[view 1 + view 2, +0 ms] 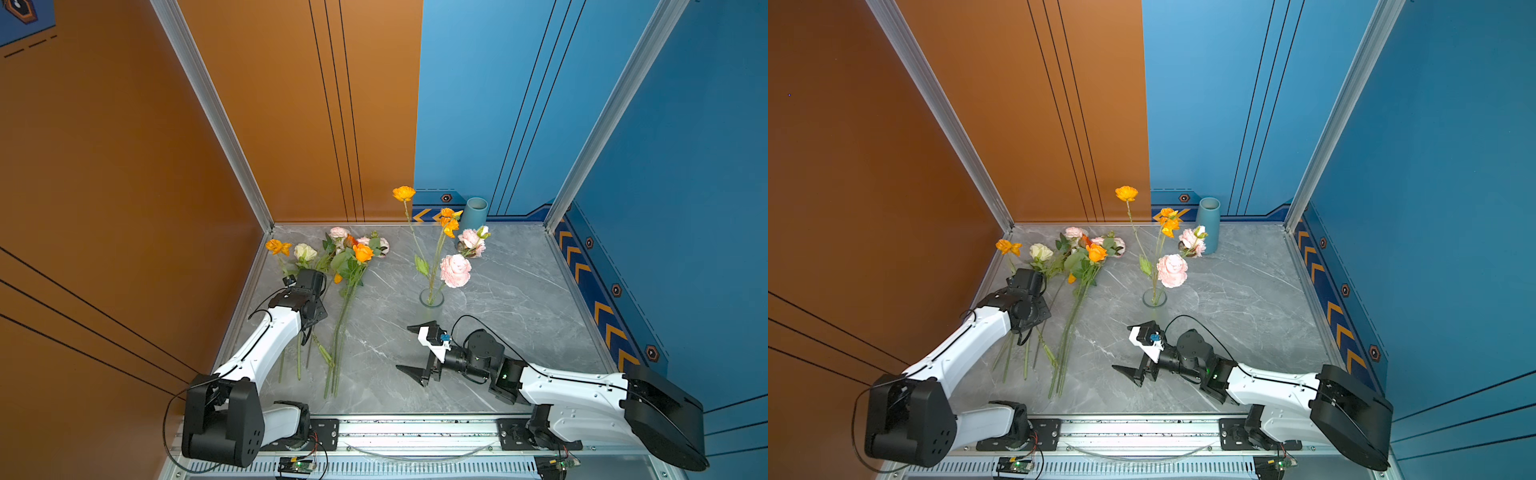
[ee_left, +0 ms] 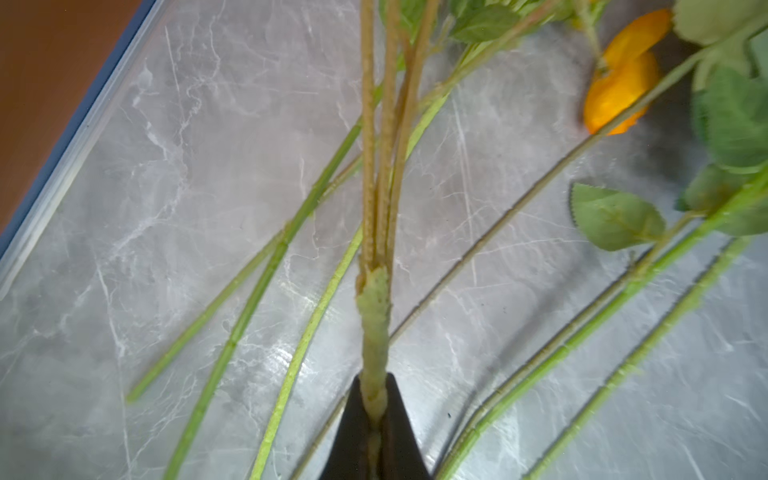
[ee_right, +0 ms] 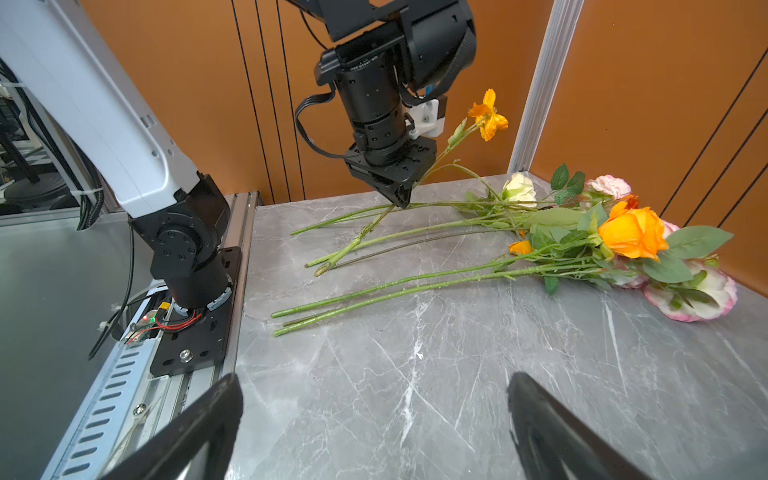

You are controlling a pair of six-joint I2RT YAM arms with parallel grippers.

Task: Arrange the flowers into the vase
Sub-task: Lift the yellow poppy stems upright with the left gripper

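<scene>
Flowers point(image 1: 363, 252) with long green stems and pink, orange and cream-white blooms lie in a heap on the left side of the grey marble table point(image 1: 519, 303). Their blooms point to the back wall and their stems point to the front.

The left gripper point(image 2: 374, 415) is pinched tight on the thick green stem point(image 2: 374, 324) of one orange flower point(image 3: 488, 114). Just past the pincer, that stem splits into a few thin stalks. From the right wrist view, the orange bloom is up off the table, and the cut end of the stem is down low among the other stems.

More flowers, some orange and some pink point(image 1: 456, 270), stand in a small clear glass vase point(image 1: 431, 299) near the middle of the table. A tall blue vase point(image 1: 475, 212) stands by the back wall behind them.

The right gripper point(image 1: 403, 348) is well up over the table, in front of the glass vase. Its two black fingers are spread wide and nothing is between them.
</scene>
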